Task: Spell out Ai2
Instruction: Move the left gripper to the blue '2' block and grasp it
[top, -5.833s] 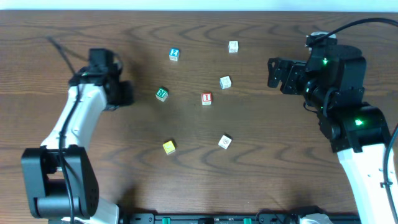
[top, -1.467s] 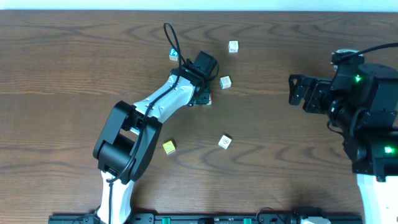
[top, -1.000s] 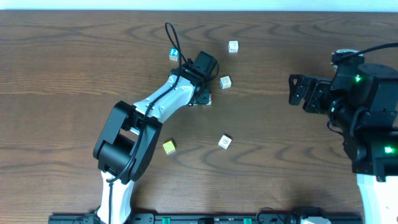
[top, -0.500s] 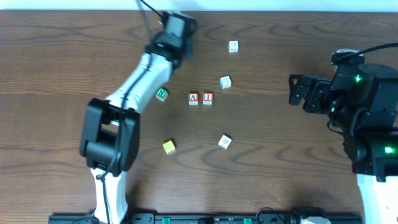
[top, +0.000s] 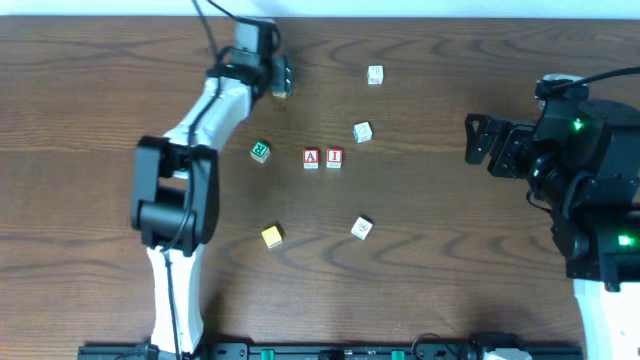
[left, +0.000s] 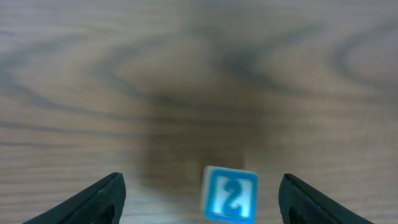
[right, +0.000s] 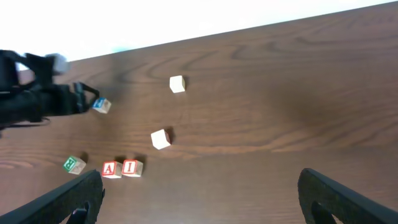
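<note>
- Surface (top: 100, 200): dark brown wood with a bold wavy grain and a pale edge along the far side.
- Blocks: eight small cubes, all lying on the surface.
- Red-faced, two: A block (top: 311, 157) and I block (top: 334, 157), side by side and touching or nearly so, A to the left of I in the overhead view. Red faces, white letters.
- Blue, one: 2 block (left: 230, 194), blue numeral on a pale face with a blue border. It lies alone near the far edge, well apart from the A–I pair.
- Green, one: green block (top: 260, 150), beside the A block; its letter is R.
- Yellow, one: yellow block (top: 271, 236), toward the near side.
- White blocks, three: far one (top: 375, 74), middle one (top: 362, 131), near one (top: 362, 227). Markings unreadable.
- Left fingers (left: 99, 200): two dark wedge tips, spread wide, with the 2 block between them and touching neither. The left wrist view is blurred and the tips are cut off at the bottom edge.
- From overhead, the left arm's end hides most of the 2 block.
- Right fingers (right: 68, 202): spread wide, holding nothing, off at the right side of the surface. Only the tips show in the right wrist view.
</note>
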